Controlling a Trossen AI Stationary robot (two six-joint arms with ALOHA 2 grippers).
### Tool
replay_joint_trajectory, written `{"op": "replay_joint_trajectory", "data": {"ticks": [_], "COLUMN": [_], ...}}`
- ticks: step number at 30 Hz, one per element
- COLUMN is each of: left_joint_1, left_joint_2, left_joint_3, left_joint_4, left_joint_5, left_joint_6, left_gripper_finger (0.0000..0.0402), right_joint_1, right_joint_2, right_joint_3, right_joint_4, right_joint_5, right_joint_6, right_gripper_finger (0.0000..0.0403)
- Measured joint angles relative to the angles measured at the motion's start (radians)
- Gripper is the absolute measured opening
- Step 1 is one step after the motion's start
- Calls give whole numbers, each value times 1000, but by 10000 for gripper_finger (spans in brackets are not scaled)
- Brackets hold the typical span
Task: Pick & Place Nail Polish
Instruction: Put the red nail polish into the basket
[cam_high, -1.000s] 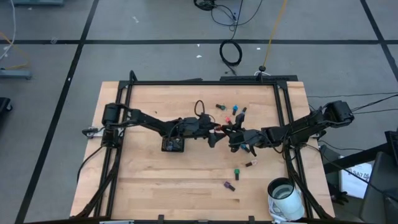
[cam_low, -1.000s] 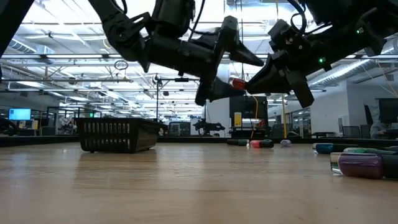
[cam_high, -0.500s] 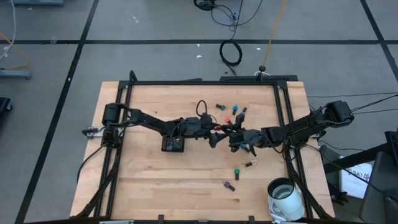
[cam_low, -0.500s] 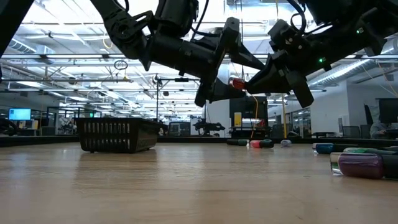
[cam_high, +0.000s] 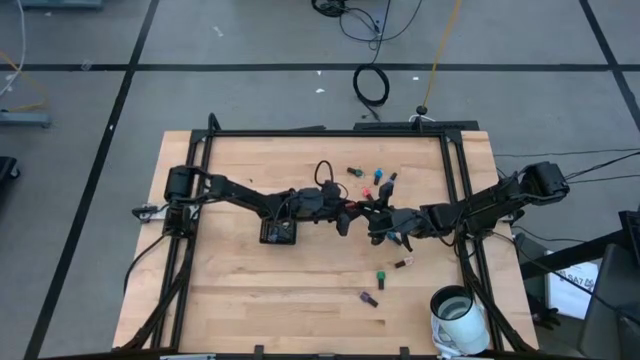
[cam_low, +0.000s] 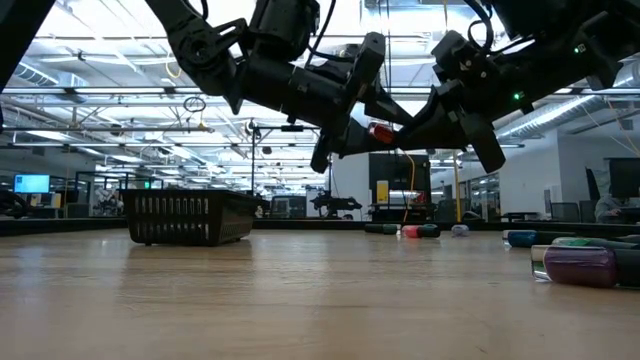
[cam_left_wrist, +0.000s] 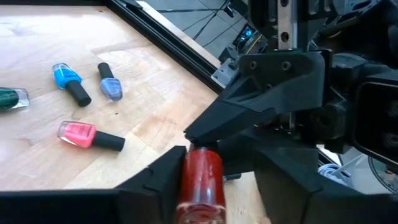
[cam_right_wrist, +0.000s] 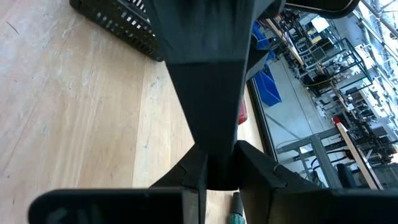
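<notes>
A red nail polish bottle (cam_low: 381, 131) hangs level in the air above the table's middle, between both grippers. My right gripper (cam_low: 412, 128) reaches in from the table's right and is shut on the bottle's cap end. My left gripper (cam_left_wrist: 214, 180) comes from the left with its fingers on either side of the red body (cam_left_wrist: 200, 180). Several more nail polish bottles lie on their sides on the wood: blue (cam_left_wrist: 69, 81), lilac (cam_left_wrist: 111, 84) and pink (cam_left_wrist: 87, 135) toward the far edge, green (cam_high: 380, 277) and purple (cam_high: 368, 298) nearer. A black slotted tray (cam_high: 278, 232) stands under the left arm. My left gripper has the bottle's red body (cam_left_wrist: 202, 168) between its two fingers, coming level from the table's left. One finger (cam_left_wrist: 158, 183) lies against the body's side; the other stands close beside it. The bottle is level and clear of the table. My right gripper pinches the bottle's dark cap end (cam_right_wrist: 221, 169) between its two fingers (cam_right_wrist: 193, 180), coming level from the table's right, along the bottle. The left gripper's finger hides the rest of the bottle in the right wrist view. The bottle is lifted clear.
A white mug (cam_high: 460, 312) stands at the near right corner. A pale pink bottle (cam_high: 403, 264) lies near the right arm. Black frame rails (cam_high: 455, 190) run along the table's sides. Bare wood lies at the near left.
My left gripper's fingers have closed in from wide open onto the red bottle's body. The bottle and my right gripper have stayed in place in the air.
</notes>
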Motion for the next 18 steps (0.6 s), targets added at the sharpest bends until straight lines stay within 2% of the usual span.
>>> {"op": "replay_joint_trajectory", "data": {"ticks": [18], "left_joint_1": [6], "left_joint_2": [0], "left_joint_3": [-1], "left_joint_4": [-6], "left_joint_5": [-23], "left_joint_6": [10], "left_gripper_finger": [53], "right_joint_1": [0], "right_joint_2": [0], "right_joint_3": [0], "right_joint_4": [0], "right_joint_5": [-2], "right_joint_6": [3], "right_gripper_finger": [48]}}
